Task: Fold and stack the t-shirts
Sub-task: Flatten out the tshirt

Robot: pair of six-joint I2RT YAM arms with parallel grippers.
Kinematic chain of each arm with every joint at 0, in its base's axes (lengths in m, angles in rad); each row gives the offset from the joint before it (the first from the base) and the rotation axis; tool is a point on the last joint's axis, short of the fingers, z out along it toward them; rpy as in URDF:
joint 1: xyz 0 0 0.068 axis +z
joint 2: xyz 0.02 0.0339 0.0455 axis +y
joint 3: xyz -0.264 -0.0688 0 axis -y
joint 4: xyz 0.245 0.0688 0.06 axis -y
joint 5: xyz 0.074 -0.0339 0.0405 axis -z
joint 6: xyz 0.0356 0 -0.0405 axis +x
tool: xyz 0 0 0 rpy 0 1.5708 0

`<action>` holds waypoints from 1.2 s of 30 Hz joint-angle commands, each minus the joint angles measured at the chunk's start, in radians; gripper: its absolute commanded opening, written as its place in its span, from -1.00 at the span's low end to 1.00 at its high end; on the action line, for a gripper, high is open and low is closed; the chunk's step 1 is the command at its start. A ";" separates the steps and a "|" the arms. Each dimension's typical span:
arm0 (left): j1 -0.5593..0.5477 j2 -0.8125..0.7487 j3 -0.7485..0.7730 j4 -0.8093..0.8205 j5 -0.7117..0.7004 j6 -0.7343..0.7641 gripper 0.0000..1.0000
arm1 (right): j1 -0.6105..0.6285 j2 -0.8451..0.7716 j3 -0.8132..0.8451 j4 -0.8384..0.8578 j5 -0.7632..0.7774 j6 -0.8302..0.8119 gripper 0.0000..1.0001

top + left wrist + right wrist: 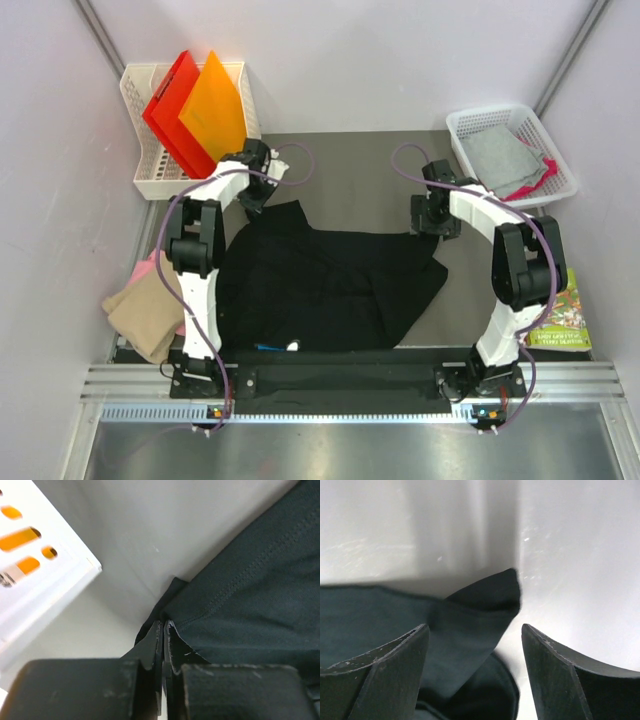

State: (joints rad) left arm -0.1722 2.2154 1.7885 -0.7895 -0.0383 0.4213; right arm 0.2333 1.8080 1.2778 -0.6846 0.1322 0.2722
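The black t-shirt (320, 285) lies spread on the grey mat (350, 170), its daisy patch just peeking at the near edge. My left gripper (255, 200) is shut on the shirt's far left corner; in the left wrist view the jaws (164, 626) pinch the hem of the black cloth (250, 590). My right gripper (432, 228) is open over the shirt's far right corner; in the right wrist view the fingers straddle the cloth tip (490, 597), gripper (474, 628). Tan and pink shirts (145, 305) lie at the left edge.
A white basket (140, 180) at the back left holds red and orange folders (195, 105). A white basket (565, 165) at the back right holds grey and pink cloth (500, 155). A colourful picture book (562, 320) lies at the right.
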 commanded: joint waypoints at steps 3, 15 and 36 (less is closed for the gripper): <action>0.002 -0.125 -0.032 -0.016 0.000 0.014 -1.00 | -0.035 0.059 0.040 0.053 -0.003 -0.016 0.36; 0.002 -0.223 0.142 -0.047 -0.095 0.073 -1.00 | -0.034 0.008 0.162 0.037 -0.117 0.002 -1.00; 0.005 -0.436 0.400 0.041 -0.365 0.243 -1.00 | -0.035 -0.466 0.311 -0.043 -0.227 0.016 -1.00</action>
State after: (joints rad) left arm -0.1741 1.8809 2.0815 -0.8337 -0.2955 0.5972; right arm 0.2054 1.4429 1.5776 -0.7078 -0.0666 0.2920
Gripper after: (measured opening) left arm 0.015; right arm 0.019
